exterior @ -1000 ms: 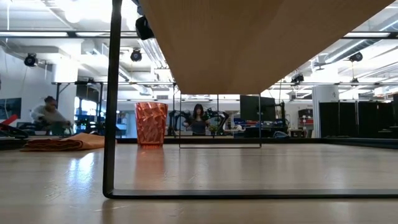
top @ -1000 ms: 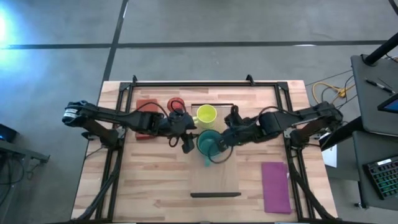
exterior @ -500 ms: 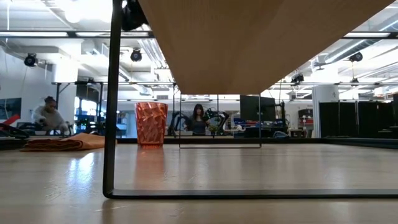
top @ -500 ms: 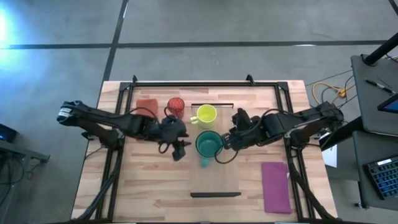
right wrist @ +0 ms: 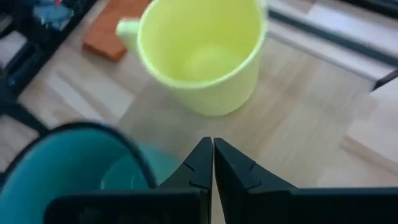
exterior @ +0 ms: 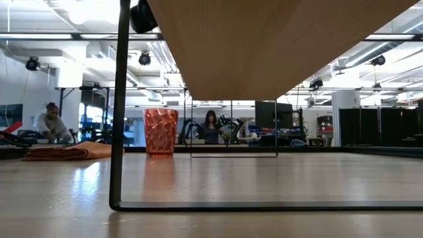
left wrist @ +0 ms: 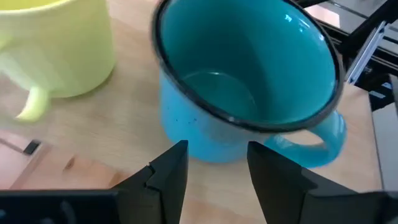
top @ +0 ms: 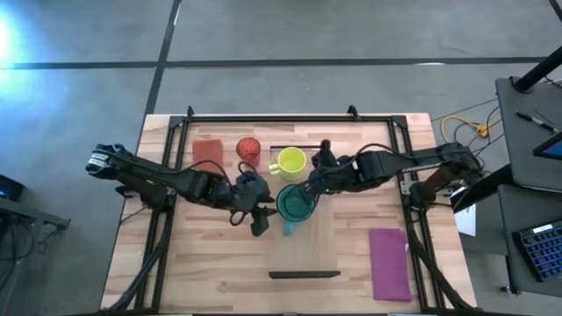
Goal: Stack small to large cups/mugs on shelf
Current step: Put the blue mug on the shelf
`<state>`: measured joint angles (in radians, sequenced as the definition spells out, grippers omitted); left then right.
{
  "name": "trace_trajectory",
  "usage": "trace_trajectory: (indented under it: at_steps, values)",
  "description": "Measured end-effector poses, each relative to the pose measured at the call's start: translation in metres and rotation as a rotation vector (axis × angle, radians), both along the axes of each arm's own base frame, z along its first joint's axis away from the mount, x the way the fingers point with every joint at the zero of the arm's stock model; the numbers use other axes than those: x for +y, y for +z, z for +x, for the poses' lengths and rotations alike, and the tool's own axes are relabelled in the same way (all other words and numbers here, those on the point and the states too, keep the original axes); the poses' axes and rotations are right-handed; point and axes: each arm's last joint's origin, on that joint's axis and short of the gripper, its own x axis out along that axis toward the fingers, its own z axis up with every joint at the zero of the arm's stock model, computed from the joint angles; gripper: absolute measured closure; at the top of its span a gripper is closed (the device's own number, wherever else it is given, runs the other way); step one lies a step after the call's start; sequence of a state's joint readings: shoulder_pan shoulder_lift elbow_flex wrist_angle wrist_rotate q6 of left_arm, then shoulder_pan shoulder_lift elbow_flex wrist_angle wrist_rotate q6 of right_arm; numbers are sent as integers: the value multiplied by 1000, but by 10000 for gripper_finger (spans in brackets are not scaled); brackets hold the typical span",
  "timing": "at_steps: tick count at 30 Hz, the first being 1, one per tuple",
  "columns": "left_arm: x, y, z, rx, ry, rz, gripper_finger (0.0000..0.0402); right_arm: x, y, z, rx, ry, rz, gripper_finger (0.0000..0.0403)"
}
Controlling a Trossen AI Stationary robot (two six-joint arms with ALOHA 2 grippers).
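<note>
The teal handled mug [top: 294, 203] stands upright on the light-wood shelf [top: 306, 250], near its middle. The yellow-green mug [top: 291, 162] stands upright at the shelf's far end. The red cup [top: 248, 149] stands on the table left of the shelf; it also shows in the low view [exterior: 160, 131]. My left gripper [top: 259, 219] is open and empty just left of the teal mug [left wrist: 249, 93], its fingers [left wrist: 171, 171] level with the mug's rim. My right gripper [top: 314, 180] is shut and empty between the two mugs, facing the yellow-green mug [right wrist: 200, 56].
A brown-red flat rectangle [top: 208, 151] lies at the far left, and a purple one [top: 389, 263] at the near right. The shelf's dark metal leg [exterior: 119, 132] stands on the table. People show in the room behind.
My right gripper has moved a little toward the table's far edge, staying close to the teal mug. My left gripper has shifted a little toward the near edge, staying left of the teal mug. The teal mug's handle now points toward the near edge.
</note>
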<state>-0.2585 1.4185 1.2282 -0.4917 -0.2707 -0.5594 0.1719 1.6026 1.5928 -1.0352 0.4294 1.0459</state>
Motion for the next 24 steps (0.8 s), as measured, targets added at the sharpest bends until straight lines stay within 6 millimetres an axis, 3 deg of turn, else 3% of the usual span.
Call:
trace_trajectory:
  at_steps: [7,19,24]
  values:
    - [5,-6,6,23,-1,25,249,6,-16,11,65,48,65,394]
    - [37,0,9,5,25,99,249,39,-15,3,49,78,144,394]
    - [43,-1,4,46,30,113,249,43,-16,-3,72,32,115,394]
